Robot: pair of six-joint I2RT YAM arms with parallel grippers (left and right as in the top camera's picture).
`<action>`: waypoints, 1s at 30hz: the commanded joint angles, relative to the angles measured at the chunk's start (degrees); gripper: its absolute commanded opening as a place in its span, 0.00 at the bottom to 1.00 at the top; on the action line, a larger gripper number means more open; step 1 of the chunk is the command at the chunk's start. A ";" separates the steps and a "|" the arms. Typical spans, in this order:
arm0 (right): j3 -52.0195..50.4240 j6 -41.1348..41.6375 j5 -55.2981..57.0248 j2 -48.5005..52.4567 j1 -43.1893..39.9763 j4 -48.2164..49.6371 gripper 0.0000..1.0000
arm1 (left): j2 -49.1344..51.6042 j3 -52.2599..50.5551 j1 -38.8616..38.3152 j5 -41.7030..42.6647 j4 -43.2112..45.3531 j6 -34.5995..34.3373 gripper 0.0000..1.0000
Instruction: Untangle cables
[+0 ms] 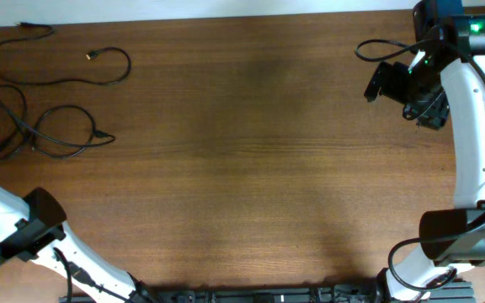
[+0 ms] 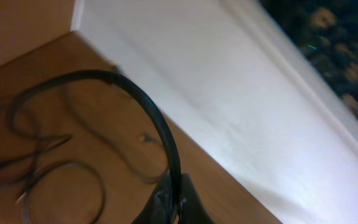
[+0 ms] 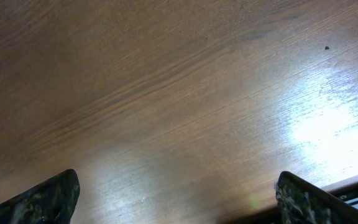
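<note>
The left arm (image 1: 23, 231) folds high at the bench's (image 1: 251, 160) near-left corner, the left claw (image 2: 174, 204) pinched together. The right arm (image 1: 478, 143) stretches to the far-right corner, the right claw (image 3: 179, 208) spread apart over the wood. The cables (image 1: 53, 126) sprawl at far left, one held up by the left claw.

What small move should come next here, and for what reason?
Probably move the left claw and its cable away from the other cables. They lie with loops crossing at the far left of the table, on that claw's side; the right claw hangs open over bare wood at the far right.
</note>
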 commanded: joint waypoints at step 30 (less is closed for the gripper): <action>0.33 0.11 0.26 -0.66 -0.11 0.07 0.98 | -14.64 0.26 0.09 -3.32 4.92 5.16 0.00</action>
